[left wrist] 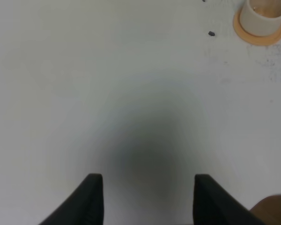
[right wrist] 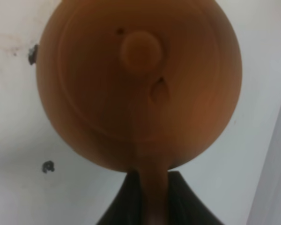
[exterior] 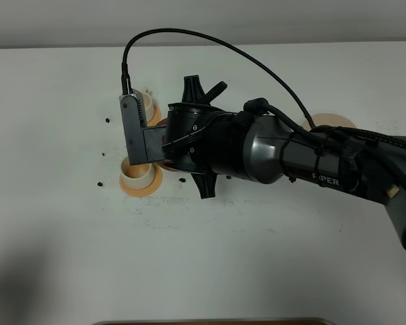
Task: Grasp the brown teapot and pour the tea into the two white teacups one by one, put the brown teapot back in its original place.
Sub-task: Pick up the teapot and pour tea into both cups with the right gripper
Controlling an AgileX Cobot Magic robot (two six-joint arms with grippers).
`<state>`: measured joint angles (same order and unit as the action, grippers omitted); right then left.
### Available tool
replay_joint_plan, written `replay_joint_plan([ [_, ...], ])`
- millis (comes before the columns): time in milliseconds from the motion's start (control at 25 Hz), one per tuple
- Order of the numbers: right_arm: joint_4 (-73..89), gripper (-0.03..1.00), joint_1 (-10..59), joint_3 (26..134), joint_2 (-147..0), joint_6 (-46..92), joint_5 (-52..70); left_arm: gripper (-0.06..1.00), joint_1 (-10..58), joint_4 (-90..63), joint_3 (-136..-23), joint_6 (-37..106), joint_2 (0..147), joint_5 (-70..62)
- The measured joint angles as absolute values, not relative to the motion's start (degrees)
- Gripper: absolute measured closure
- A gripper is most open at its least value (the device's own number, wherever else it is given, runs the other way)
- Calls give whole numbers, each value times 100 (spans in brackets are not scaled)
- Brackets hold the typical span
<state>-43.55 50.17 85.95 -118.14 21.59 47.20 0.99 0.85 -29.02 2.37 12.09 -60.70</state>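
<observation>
Pinching the squat reddish-brown clay teapot (right wrist: 136, 84) only by its handle (right wrist: 150, 159), the right gripper (right wrist: 152, 180) could let it swing and miss the small white cups (exterior: 137, 172).

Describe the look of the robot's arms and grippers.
The right arm is glossy dark grey and black, with rounded housings, white PIPER lettering and a thin black cable looping to its wrist. The left gripper shows two black, blunt-tipped fingers.

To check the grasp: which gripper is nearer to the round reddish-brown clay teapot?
Right. The right gripper is shut on the handle of the round reddish-brown clay teapot. The left gripper hangs open over the white table, with no teapot in its view.
</observation>
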Motion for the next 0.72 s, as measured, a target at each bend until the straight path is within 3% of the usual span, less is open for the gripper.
replay_joint_plan([
  [720,-4458,85,5023,8596,-11814,2191,4708,49,99,85,-2902,237,1209,-6070],
])
